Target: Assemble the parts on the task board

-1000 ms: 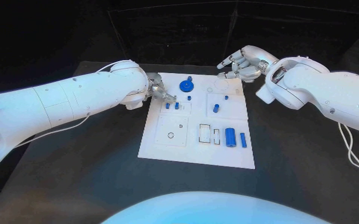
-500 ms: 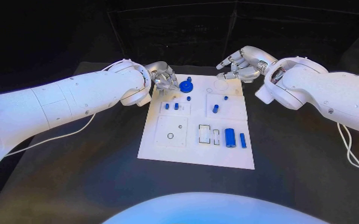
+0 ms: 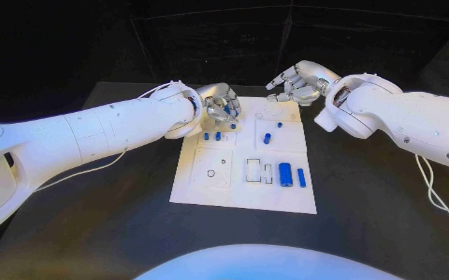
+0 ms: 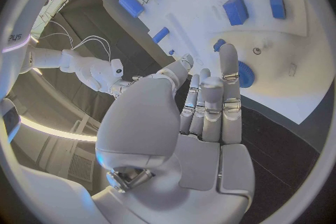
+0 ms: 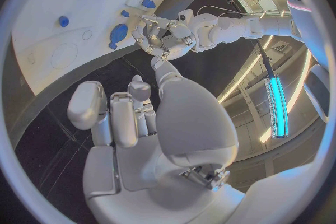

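Note:
The white task board (image 3: 224, 186) lies in the middle of the table. My left hand (image 3: 222, 108) hovers over its far edge, fingers stretched out side by side next to the blue round part (image 4: 245, 74), holding nothing. That round part also appears in the right wrist view (image 5: 117, 33), just beside my left hand (image 5: 164, 39). My right hand (image 3: 298, 85) hangs past the board's far right corner, fingers loosely bent and empty. Two small blue pegs (image 3: 212, 136) stand in the board, with a short one (image 3: 266, 139) at mid-board. A thick blue cylinder (image 3: 285, 174) and a slim one (image 3: 301, 177) lie at the right.
Dark rectangular slots (image 3: 254, 169) and a round recess (image 3: 211, 173) mark the board's near half. Black table (image 3: 112, 215) surrounds the board on every side. My left forearm (image 3: 103, 131) crosses the table's left part.
My left hand has travelled from the board's left edge toward the far side and now sits over the blue round part. My right hand has stayed put.

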`<move>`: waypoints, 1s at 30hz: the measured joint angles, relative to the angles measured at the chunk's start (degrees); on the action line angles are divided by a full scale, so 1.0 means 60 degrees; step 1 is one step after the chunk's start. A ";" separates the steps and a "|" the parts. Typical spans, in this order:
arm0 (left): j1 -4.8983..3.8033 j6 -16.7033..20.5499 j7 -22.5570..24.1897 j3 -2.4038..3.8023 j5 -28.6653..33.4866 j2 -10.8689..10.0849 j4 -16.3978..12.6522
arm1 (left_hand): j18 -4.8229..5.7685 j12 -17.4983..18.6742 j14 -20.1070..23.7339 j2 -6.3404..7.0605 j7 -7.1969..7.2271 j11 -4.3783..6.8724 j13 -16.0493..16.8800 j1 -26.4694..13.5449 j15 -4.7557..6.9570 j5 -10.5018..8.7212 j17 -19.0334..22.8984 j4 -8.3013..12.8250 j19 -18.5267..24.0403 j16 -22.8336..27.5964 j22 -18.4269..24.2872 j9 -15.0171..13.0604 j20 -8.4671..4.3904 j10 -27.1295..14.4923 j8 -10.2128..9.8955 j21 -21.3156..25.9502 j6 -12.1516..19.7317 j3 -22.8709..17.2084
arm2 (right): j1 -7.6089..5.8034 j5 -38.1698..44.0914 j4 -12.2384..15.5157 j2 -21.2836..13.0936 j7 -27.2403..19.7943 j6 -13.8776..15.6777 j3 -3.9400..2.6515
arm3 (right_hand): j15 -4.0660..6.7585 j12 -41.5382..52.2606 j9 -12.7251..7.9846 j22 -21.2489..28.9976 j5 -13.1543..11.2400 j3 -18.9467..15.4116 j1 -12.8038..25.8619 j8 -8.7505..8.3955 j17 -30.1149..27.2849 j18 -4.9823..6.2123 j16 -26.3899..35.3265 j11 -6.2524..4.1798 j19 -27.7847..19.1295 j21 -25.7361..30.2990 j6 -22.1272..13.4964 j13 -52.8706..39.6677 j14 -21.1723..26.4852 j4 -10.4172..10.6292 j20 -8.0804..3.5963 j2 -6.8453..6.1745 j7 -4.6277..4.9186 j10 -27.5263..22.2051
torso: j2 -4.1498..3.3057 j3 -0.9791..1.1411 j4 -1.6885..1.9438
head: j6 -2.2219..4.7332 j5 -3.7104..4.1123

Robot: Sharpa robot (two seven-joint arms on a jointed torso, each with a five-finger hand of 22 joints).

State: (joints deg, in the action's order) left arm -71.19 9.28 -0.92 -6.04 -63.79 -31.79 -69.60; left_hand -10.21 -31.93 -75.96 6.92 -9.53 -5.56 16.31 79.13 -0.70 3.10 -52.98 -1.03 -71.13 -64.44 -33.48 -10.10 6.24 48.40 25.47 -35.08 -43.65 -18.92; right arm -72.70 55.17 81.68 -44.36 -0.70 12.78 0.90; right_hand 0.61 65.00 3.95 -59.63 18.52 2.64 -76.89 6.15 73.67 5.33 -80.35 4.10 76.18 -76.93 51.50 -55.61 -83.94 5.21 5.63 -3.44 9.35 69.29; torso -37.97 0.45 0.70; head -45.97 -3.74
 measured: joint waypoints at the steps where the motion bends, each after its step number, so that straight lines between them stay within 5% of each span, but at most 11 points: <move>1: 0.0000 -0.0009 0.0000 -0.0011 -0.0142 0.0057 0.0063 | 0.0001 0.0057 -0.0140 0.0025 -0.0009 -0.0033 -0.0083 -0.0025 -0.0008 0.0000 -0.0184 0.0000 -0.0091 -0.0181 0.0000 0.0055 0.0002 -0.0033 -0.0021 -0.0008 -0.0059 0.0000 | 0.0000 0.0000 0.0000 0.0003 0.0000 0.0000 0.0000 | 0.0000 0.0000 0.0000 0.0008 0.0030 0.0000 0.0000 0.0000 0.0000 0.0000 0.0000 0.0000 0.0000 0.0000 0.0000 0.0000 0.0000 0.0000 0.0000 0.0000 0.0000 0.0000 | -0.0001 0.0000 -0.0001 | 0.0007 0.0010; 9: 0.0000 -0.0219 -0.0238 -0.0106 -0.1231 0.0456 0.0508 | 0.0001 0.0300 -0.1230 0.0119 0.0117 0.0014 -0.0695 -0.0194 0.0080 0.0000 -0.2014 0.0034 -0.1047 -0.1828 -0.0437 0.0467 -0.0057 0.0014 -0.0360 -0.0733 -0.0531 0.0353 | 0.0000 0.0007 -0.0003 0.0012 -0.0002 -0.0002 0.0000 | 0.0000 0.0000 0.0000 0.0009 0.0047 0.0000 0.0000 0.0000 -0.0001 0.0000 0.0000 0.0000 0.0000 0.0000 0.0000 -0.0001 0.0000 0.0000 0.0000 0.0000 0.0000 0.0000 | -0.0005 -0.0002 -0.0001 | 0.0010 0.0057; 23: 0.0005 -0.0813 -0.0719 -0.0135 -0.2105 0.0758 0.0905 | 0.0003 0.0546 -0.1332 -0.0043 0.0220 0.0128 -0.1178 -0.0144 0.0114 0.0000 -0.1926 0.0084 -0.1509 -0.1900 -0.1474 0.0767 -0.0159 0.0402 -0.0647 -0.1790 -0.1102 0.0421 | 0.0001 0.0026 -0.0003 0.0055 -0.0005 -0.0003 0.0000 | 0.0000 0.0000 0.0000 0.0008 0.0047 0.0000 0.0000 0.0000 -0.0002 0.0000 0.0000 0.0000 0.0000 0.0000 0.0000 -0.0001 0.0000 0.0000 0.0000 0.0000 0.0000 0.0000 | 0.0007 -0.0005 0.0006 | -0.0028 0.0089; 25: 0.0005 -0.0921 -0.0746 -0.0135 -0.2155 0.0786 0.0932 | 0.0147 0.0609 -0.1331 -0.0085 0.0242 0.0146 -0.1244 -0.0102 0.0113 0.0000 -0.1914 0.0121 -0.1581 -0.1900 -0.1579 0.0794 -0.0185 0.0522 -0.0695 -0.1893 -0.1228 0.0384 | 0.0001 0.0028 -0.0010 0.0064 -0.0006 -0.0004 0.0000 | 0.0000 0.0000 0.0000 0.0009 0.0047 0.0000 0.0000 0.0000 -0.0002 0.0000 0.0000 0.0000 0.0000 0.0000 0.0000 -0.0001 0.0000 0.0000 0.0000 0.0000 0.0000 0.0000 | 0.0007 -0.0007 0.0009 | -0.0027 0.0089; 30: 0.0005 -0.1156 -0.0776 -0.0135 -0.2252 0.0851 0.0999 | 0.0148 0.0695 -0.1364 -0.0131 0.0267 0.0168 -0.1392 -0.0055 0.0147 0.0000 -0.1864 0.0170 -0.1613 -0.1900 -0.1833 0.0854 -0.0218 0.0766 -0.0804 -0.2124 -0.1404 0.0273 | 0.0001 0.0030 -0.0019 0.0081 -0.0007 -0.0006 0.0000 | 0.0000 0.0000 0.0000 0.0008 0.0047 0.0000 0.0000 0.0000 -0.0002 0.0000 0.0000 0.0000 0.0000 0.0000 0.0000 -0.0002 0.0000 0.0000 0.0000 0.0000 0.0000 0.0000 | 0.0007 -0.0009 0.0017 | -0.0024 0.0117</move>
State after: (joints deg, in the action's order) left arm -71.17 2.35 -5.58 -6.85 -77.30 -26.68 -63.60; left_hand -9.32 -27.77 -84.15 6.13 -7.92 -4.55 7.96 78.80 0.18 3.10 -64.17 -0.01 -80.80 -75.84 -44.48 -4.97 4.93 52.99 20.65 -47.82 -52.08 -17.28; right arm -72.70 55.35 81.57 -43.88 -0.74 12.74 0.90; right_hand 0.61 65.00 3.95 -59.58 18.80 2.64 -76.89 6.15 73.65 5.33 -80.36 4.09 76.18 -76.93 51.50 -55.62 -83.94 5.21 5.63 -3.44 9.35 69.29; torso -37.92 0.40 0.81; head -46.12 -3.03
